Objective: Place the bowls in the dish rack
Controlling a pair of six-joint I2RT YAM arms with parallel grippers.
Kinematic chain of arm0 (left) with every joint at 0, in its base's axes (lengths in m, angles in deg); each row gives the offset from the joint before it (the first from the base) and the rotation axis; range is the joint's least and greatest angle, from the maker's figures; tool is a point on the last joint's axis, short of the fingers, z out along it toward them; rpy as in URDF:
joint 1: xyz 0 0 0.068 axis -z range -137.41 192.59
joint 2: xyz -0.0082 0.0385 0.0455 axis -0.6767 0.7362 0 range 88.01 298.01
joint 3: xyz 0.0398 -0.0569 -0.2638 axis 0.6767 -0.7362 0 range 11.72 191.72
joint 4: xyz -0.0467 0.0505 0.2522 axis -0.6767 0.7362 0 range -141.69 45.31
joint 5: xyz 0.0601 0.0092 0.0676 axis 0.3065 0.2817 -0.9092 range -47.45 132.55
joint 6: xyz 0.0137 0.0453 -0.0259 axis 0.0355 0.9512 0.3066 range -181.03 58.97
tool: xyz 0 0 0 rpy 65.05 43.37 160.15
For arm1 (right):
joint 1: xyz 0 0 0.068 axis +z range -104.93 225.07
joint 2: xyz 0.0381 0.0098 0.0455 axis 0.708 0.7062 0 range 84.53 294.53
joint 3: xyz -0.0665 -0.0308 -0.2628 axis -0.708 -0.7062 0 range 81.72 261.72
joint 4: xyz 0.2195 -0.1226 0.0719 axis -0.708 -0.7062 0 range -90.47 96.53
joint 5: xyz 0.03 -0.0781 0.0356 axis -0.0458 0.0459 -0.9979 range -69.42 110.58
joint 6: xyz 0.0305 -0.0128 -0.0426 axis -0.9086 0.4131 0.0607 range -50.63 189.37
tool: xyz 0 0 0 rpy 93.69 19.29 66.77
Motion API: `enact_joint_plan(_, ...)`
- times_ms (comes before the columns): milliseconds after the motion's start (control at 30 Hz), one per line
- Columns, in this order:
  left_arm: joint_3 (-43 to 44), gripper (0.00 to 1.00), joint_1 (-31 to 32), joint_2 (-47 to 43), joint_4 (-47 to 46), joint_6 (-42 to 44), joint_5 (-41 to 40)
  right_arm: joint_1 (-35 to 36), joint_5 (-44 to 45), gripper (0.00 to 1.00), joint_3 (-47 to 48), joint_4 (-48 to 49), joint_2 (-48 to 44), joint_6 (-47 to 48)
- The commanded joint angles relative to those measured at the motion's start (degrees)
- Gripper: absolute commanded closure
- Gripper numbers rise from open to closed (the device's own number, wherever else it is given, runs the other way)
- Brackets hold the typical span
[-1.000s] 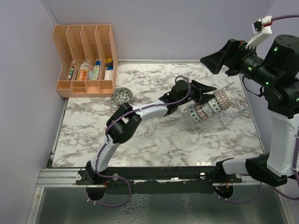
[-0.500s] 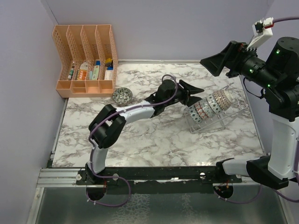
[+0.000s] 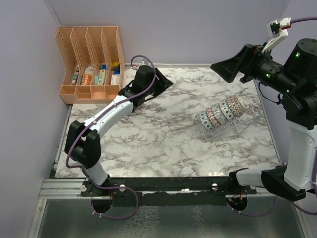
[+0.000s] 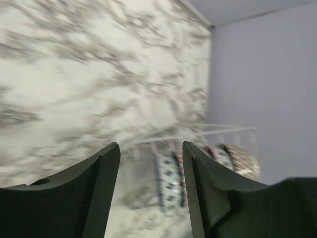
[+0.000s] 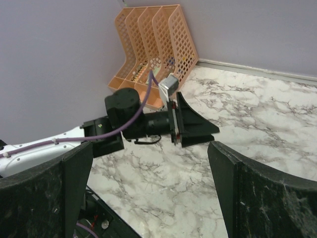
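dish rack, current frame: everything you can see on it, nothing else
The dish rack is a small, clear, wire-like frame with parallel slots, and it looks like transparent plastic. It sits upright on the right part of the marble table, with its long axis running diagonally in the top view. A row of patterned bowls stands on edge in the slots and fills most of its length. Nothing but the table and those bowls touches it. The left wrist view shows it only blurred.
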State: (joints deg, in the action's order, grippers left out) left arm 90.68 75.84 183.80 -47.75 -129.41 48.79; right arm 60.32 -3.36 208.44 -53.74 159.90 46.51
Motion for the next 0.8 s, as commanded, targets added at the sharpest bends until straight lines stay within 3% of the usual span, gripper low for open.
enact_joint_plan(0,2.4,0.44,-0.8,-0.8,19.8,26.6,-20.1,-0.4,-4.6,0.01,-0.1,2.0,-0.4,0.1)
enact_joint_plan(133,-0.1,0.44,-1.1,1.0,21.5,38.7,-32.3,-0.4,-6.2,0.01,0.5,2.3,0.4,0.3)
enact_joint_plan(333,-1.1,0.42,-2.0,8.4,19.3,49.6,-40.5,-0.4,-7.4,0.01,3.3,1.1,2.7,0.8)
enact_joint_plan(767,-3.3,0.42,-7.0,16.3,13.8,58.4,-37.1,-0.4,-5.8,0.01,2.1,1.6,3.1,0.8)
